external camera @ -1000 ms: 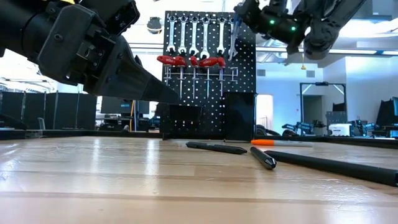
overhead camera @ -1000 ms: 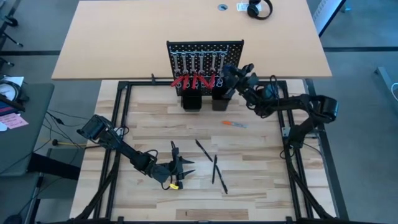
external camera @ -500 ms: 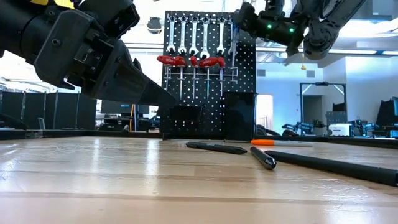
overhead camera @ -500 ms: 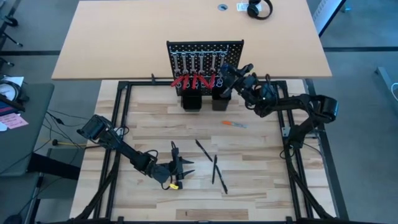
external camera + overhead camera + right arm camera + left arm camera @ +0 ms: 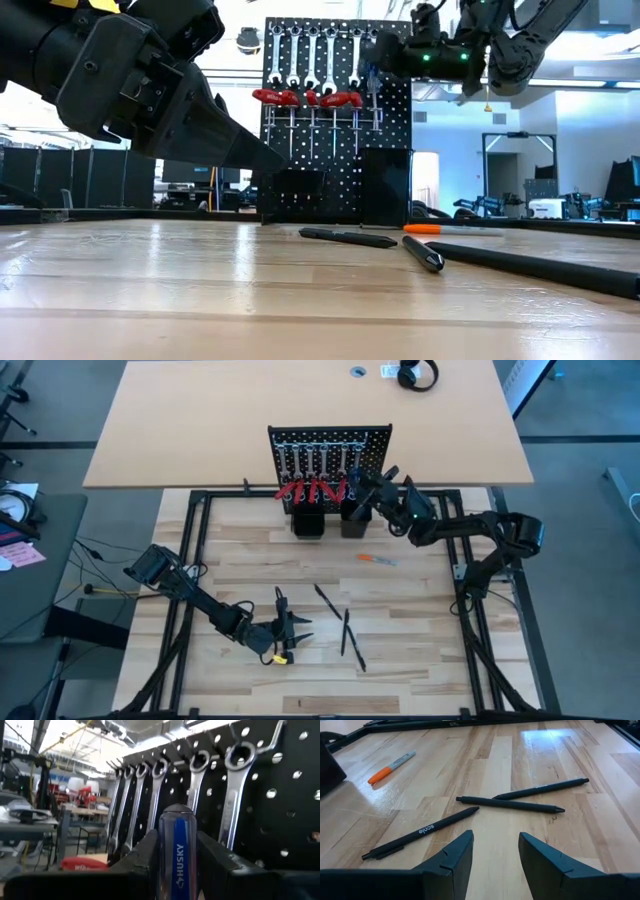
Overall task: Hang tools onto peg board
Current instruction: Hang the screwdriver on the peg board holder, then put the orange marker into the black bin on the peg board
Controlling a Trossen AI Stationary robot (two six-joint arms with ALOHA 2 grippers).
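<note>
The peg board (image 5: 330,452) stands upright at the table's far middle. Silver wrenches (image 5: 232,795) hang on it from hooks, with red-handled tools (image 5: 300,98) below them. My right gripper (image 5: 366,488) is shut on a blue-handled screwdriver (image 5: 176,845) just in front of the board's right part. Three black pens (image 5: 510,804) and an orange marker (image 5: 378,559) lie flat on the table. My left gripper (image 5: 495,855) hovers open near the table's front, just short of the pens, touching nothing. My right gripper pinches the screwdriver's blue handle (image 5: 176,870) between its two fingers. The handle's rounded end (image 5: 176,812) sticks out beyond them. The fingers come about level from the table's right side, toward the peg board. The screwdriver is lifted clear of the table.
Two black box holders (image 5: 308,523) (image 5: 352,522) stand at the peg board's foot. A tan desk (image 5: 200,420) with headphones (image 5: 417,374) lies beyond the table. Bare wood lies at the table's left and right.
My right gripper has carried the screwdriver a little toward the table's left, closer to the peg board, has dropped slightly and has tipped from slanting to about level. The gripper stays shut on the handle.
</note>
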